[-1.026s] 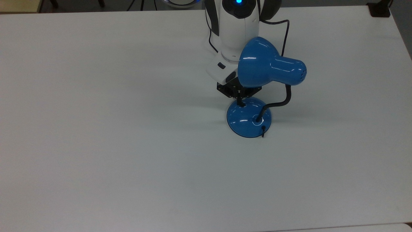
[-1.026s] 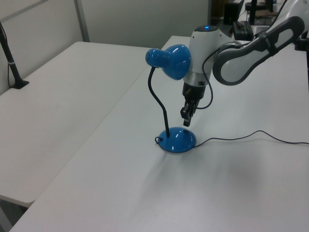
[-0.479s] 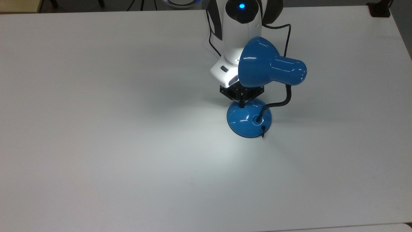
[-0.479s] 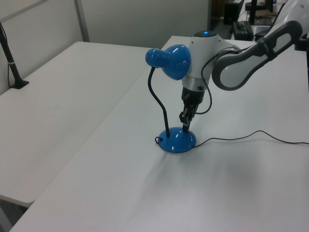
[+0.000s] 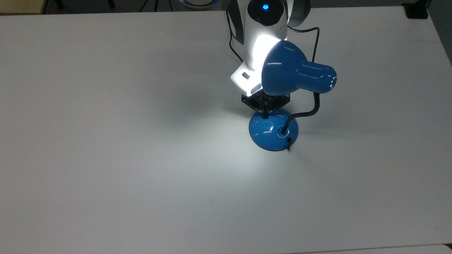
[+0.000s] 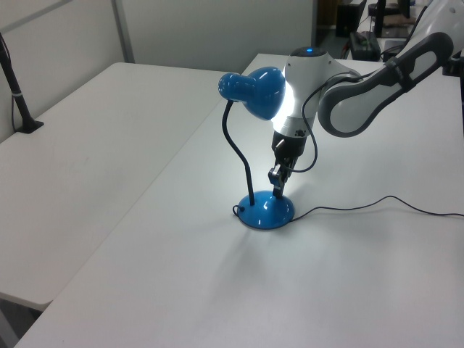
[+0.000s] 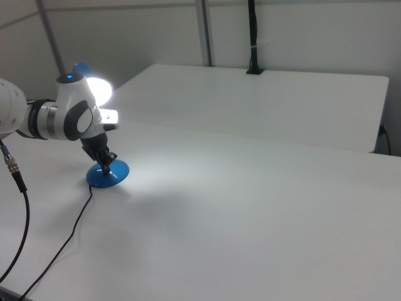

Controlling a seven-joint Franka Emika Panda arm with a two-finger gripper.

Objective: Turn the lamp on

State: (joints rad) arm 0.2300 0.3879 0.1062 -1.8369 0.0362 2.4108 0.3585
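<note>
The lamp (image 5: 296, 76) stands upright on the white table (image 5: 106, 141), toward the far edge in the top view, with its round blue base (image 5: 272, 132) flat on the surface and its black neck (image 5: 310, 109) curving up from the base to the shade. The shade opens toward the top view's left and is lit: a bright patch falls on the table to the top view's left of the base, and the white casing of the arm (image 5: 259, 38) next to the shade glares. In the right view the shade's mouth (image 7: 97, 91) shows as a bright white disc. The gripper (image 5: 265, 113) hangs under the shade, pointing down, with its tip at the rim of the base on the side nearest the arm; in the left view the gripper (image 6: 276, 192) meets the top of the dome on the left view's right of the neck. The fingers appear drawn together into a single narrow tip and grasp nothing. A black cord (image 6: 377, 203) runs from the base across the table to the left view's right. A second white table (image 6: 80, 152) stands alongside on the left view's left.
</note>
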